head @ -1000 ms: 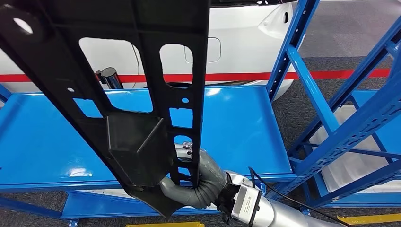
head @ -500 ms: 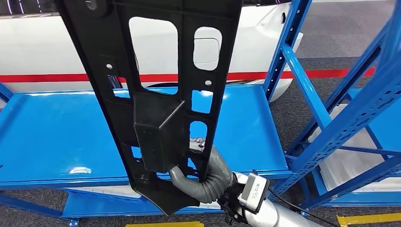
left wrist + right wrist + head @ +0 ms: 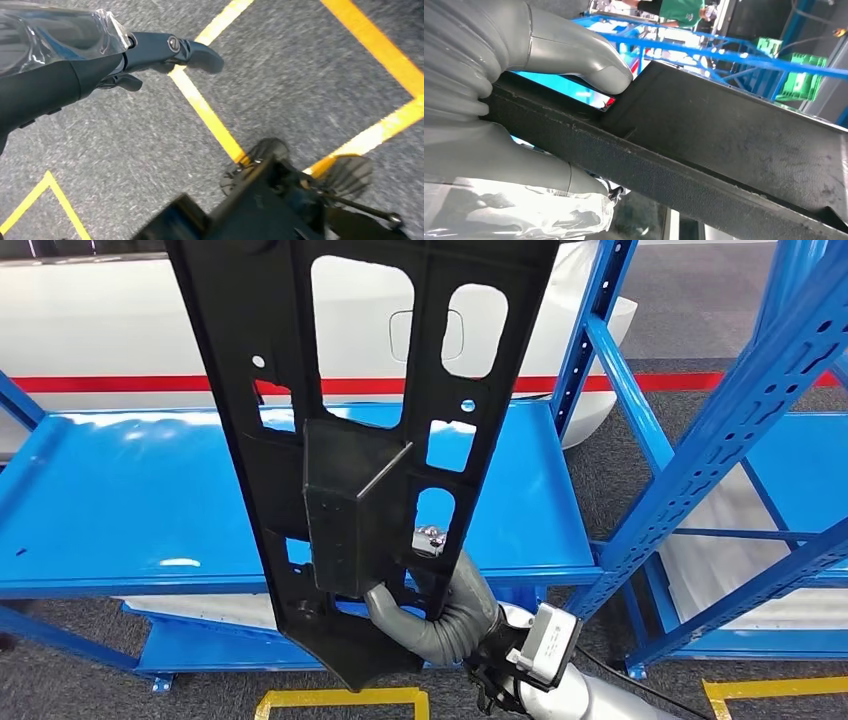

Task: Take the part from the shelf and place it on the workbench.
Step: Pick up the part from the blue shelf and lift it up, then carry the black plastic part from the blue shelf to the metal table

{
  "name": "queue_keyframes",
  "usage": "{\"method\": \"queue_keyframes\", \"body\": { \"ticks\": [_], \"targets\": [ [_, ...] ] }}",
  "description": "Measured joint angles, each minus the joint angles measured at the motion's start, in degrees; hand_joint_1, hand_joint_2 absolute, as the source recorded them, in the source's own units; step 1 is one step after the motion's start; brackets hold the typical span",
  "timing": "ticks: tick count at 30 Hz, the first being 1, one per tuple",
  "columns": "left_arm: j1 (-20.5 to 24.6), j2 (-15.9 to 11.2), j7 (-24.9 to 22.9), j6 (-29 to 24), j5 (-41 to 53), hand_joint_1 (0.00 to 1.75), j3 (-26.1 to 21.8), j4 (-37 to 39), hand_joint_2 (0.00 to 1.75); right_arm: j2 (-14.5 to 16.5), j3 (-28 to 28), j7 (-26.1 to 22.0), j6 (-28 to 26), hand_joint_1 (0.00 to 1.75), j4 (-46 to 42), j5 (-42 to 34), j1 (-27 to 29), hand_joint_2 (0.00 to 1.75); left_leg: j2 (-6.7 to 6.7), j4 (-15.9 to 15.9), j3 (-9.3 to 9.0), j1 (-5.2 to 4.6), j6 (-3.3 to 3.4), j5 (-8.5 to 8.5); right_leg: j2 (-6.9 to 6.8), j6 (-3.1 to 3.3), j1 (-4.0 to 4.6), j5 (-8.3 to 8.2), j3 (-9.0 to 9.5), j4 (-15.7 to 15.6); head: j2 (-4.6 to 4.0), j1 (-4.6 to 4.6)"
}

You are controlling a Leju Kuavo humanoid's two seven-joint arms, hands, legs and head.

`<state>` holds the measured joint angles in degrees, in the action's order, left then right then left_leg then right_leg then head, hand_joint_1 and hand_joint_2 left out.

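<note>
Blue shelf (image 3: 120,510) behind; right hand (image 3: 440,615) grips part (image 3: 370,440) at its lower end. Stiff, long, top-heavy; left hand (image 3: 165,50) empty, fingers apart.

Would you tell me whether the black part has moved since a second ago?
Yes: the black part has swung upright and shifted right against the blue shelf.

No legible text, label, brand or number on any surface in view.

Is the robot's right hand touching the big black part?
Touching. In the right wrist view, the right hand wraps the black part, its thumb pressed on one face and its fingers on the other.
</note>
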<state>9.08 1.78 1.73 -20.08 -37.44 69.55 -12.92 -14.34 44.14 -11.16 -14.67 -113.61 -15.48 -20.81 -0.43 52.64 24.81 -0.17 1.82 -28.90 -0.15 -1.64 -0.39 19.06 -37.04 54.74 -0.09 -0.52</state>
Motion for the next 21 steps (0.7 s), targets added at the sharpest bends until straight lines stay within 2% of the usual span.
{"method": "queue_keyframes", "body": {
  "ticks": [1,2,3,4,6,7,8,9,10,11,12,13,14,15,16,17,18,19,21],
  "targets": [
    [-0.18,0.01,0.0,0.02,0.03,0.0,0.0,0.0,1.75,-0.03,-0.02,-0.02,-0.01,1.75,-0.01,0.01,0.04,1.75,0.09,-0.08,0.42,0.07,0.37,0.62,0.03,-0.32,-0.14,-0.42,-0.24,-0.19,0.0,0.05],
    [-0.33,-0.01,0.0,0.02,0.05,0.0,0.0,0.0,1.75,-0.07,-0.03,-0.04,-0.05,1.75,-0.03,0.02,0.09,1.75,0.19,-0.26,0.94,0.17,0.77,1.39,0.1,-0.59,-0.18,0.11,-0.65,0.02,0.0,0.06],
    [-0.4,-0.03,0.01,0.02,0.08,0.0,0.0,0.0,1.75,-0.1,-0.07,-0.07,-0.09,1.75,-0.05,0.02,0.12,1.75,0.34,-0.46,1.6,0.33,1.23,2.28,0.17,-0.84,-0.24,1.83,-1.33,1.19,0.0,0.08],
    [-0.4,-0.04,0.02,0.02,0.13,0.0,0.0,0.0,1.75,-0.14,-0.11,-0.09,-0.13,1.75,-0.08,0.01,0.17,1.75,0.47,-0.63,2.42,0.51,1.61,3.15,0.23,-1.06,-0.29,4.75,-2.28,3.73,0.0,0.06],
    [-0.3,-0.03,0.09,0.01,0.21,0.0,-0.01,0.0,1.75,-0.19,-0.22,-0.1,-0.18,1.75,-0.11,-0.05,0.22,1.75,0.55,-0.6,4.03,0.49,1.94,4.5,0.23,-1.45,-0.41,11.22,-4.13,11.83,0.0,-0.02],
    [-0.25,0.0,0.13,0.01,0.22,0.0,-0.01,0.0,1.75,-0.22,-0.26,-0.09,-0.19,1.75,-0.11,-0.08,0.25,1.75,0.57,-0.57,4.82,0.5,1.88,5.1,0.23,-1.63,-0.45,12.77,-4.6,15.8,0.0,-0.03],
    [-0.18,0.01,0.16,0.01,0.22,0.0,-0.02,0.0,1.75,-0.24,-0.28,-0.1,-0.2,1.75,-0.11,-0.09,0.28,1.75,0.6,-0.52,5.57,0.52,1.77,5.69,0.22,-1.78,-0.51,12.75,-4.36,18.32,0.0,-0.03],
    [-0.11,0.02,0.17,0.02,0.22,0.0,-0.03,0.0,1.75,-0.25,-0.29,-0.1,-0.22,1.75,-0.11,-0.1,0.3,1.75,0.63,-0.46,6.3,0.58,1.62,6.25,0.22,-1.89,-0.59,11.53,-3.17,18.82,0.0,-0.03],
    [-0.03,0.03,0.17,0.02,0.21,0.0,-0.04,0.0,1.75,-0.26,-0.3,-0.1,-0.24,1.75,-0.11,-0.11,0.31,1.75,0.65,-0.34,6.99,0.66,1.41,6.75,0.21,-1.97,-0.7,9.87,-0.88,16.97,0.0,-0.03],
    [0.08,0.04,0.17,0.02,0.2,0.0,-0.06,0.0,1.75,-0.27,-0.32,-0.1,-0.25,1.75,-0.11,-0.13,0.31,1.75,0.63,-0.14,7.56,0.73,1.16,7.18,0.22,-2.02,-0.81,8.72,2.38,13.24,0.0,-0.03],
    [0.19,0.05,0.17,0.02,0.19,0.0,-0.08,0.0,1.75,-0.28,-0.34,-0.11,-0.26,1.75,-0.15,-0.13,0.27,1.75,0.59,0.19,8.06,0.7,0.89,7.5,0.24,-2.0,-0.84,8.44,6.21,8.15,0.0,-0.08],
    [0.28,0.07,0.17,0.02,0.17,0.0,-0.1,0.0,1.75,-0.28,-0.38,-0.13,-0.28,1.75,-0.22,-0.15,0.23,1.75,0.55,0.52,8.46,0.65,0.55,7.84,0.27,-1.85,-0.8,9.01,9.52,3.5,0.0,-0.11],
    [0.34,0.07,0.17,0.03,0.13,0.0,-0.11,0.0,1.75,-0.28,-0.43,-0.19,-0.31,1.75,-0.3,-0.17,0.18,1.75,0.51,0.79,8.78,0.58,0.21,8.2,0.32,-1.67,-0.71,9.82,11.71,0.18,0.0,-0.15],
    [0.36,0.08,0.17,0.03,0.09,0.0,-0.14,0.0,1.75,-0.28,-0.46,-0.24,-0.33,1.75,-0.37,-0.21,0.17,1.75,0.49,0.97,9.1,0.5,-0.16,8.65,0.36,-1.38,-0.54,10.33,12.67,-1.62,0.0,-0.18],
    [0.35,0.08,0.17,0.03,0.06,0.0,-0.16,0.0,1.75,-0.3,-0.5,-0.29,-0.36,1.75,-0.4,-0.26,0.19,1.75,0.49,1.01,9.43,0.52,-0.55,9.09,0.33,-0.93,-0.55,10.42,12.45,-1.93,0.0,-0.17],
    [0.34,0.07,0.16,0.02,0.02,0.0,-0.19,0.0,1.75,-0.31,-0.52,-0.33,-0.37,1.75,-0.41,-0.32,0.22,1.75,0.48,1.32,9.89,0.63,-0.88,8.84,0.24,-0.46,-0.6,10.05,11.89,-1.84,0.0,-0.16],
    [0.38,0.07,0.16,-0.01,0.0,0.0,-0.23,0.0,1.75,-0.31,-0.53,-0.34,-0.37,1.75,-0.42,-0.42,0.26,1.75,0.47,2.3,10.46,0.72,-1.18,7.65,0.11,0.14,-0.69,9.56,11.29,-1.77,0.0,-0.14],
    [0.44,0.06,0.15,-0.02,-0.02,0.0,-0.29,0.0,1.75,-0.31,-0.54,-0.36,-0.37,1.75,-0.42,-0.52,0.27,1.75,0.46,4.63,11.3,0.83,-1.45,5.26,-0.05,0.65,-0.79,8.98,10.64,-1.82,0.0,-0.1],
    [0.66,0.06,0.15,-0.03,-0.07,0.0,-0.44,0.0,1.75,-0.3,-0.55,-0.38,-0.37,1.75,-0.44,-0.68,0.31,1.75,0.47,12.32,13.21,0.91,-1.89,-0.69,-0.24,1.2,-0.66,7.79,9.26,-1.77,0.0,-0.05]
  ]
}}
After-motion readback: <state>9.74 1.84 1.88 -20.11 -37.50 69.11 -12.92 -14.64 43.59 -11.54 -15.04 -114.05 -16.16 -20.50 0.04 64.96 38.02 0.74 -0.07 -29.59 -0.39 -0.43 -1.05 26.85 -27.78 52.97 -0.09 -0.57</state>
